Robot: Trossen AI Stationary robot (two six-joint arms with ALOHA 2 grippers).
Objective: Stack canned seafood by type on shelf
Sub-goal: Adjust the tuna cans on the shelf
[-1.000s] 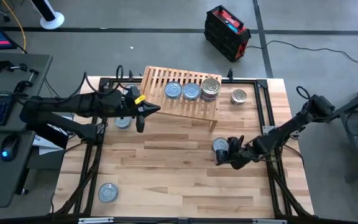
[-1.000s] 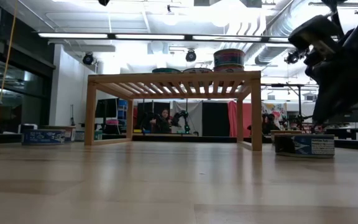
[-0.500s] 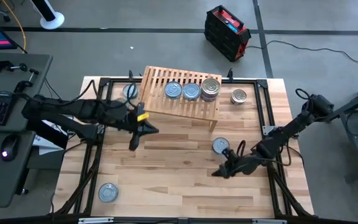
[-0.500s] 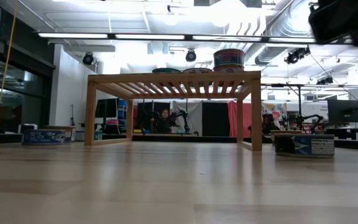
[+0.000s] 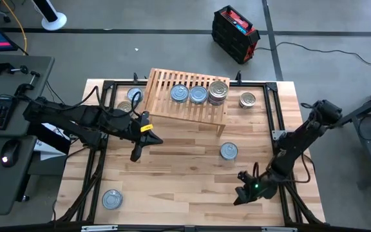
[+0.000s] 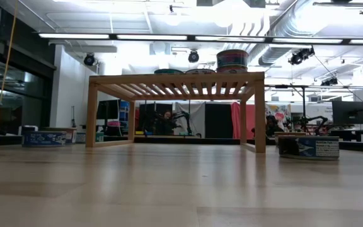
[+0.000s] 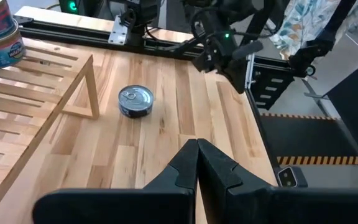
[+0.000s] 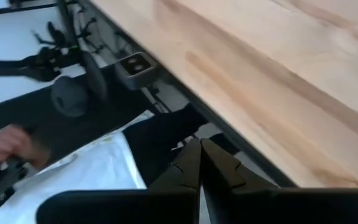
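No label text readable on any tin. Shelf [image 5: 187, 96] sitting at bench [image 5: 192, 187] far edge, carrying three tin positions: two single tins [image 5: 189, 94], one stack [image 5: 218, 91] of at least two. Five tins lying loose on bench: one right of shelf [image 5: 247, 100], one mid-bench [image 5: 228, 151], one near-left corner [image 5: 111, 199], two behind left arm. Left hand [image 5: 134, 153] hovering mid-bench, fingers pressed together, holding nothing. Right hand [image 5: 239, 198] hanging near front edge, pinched closed, empty.

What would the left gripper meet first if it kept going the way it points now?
Probably nothing on the table: the shut left gripper aims past the small round silver-lidded tin, toward the bare light-wood plank tabletop.
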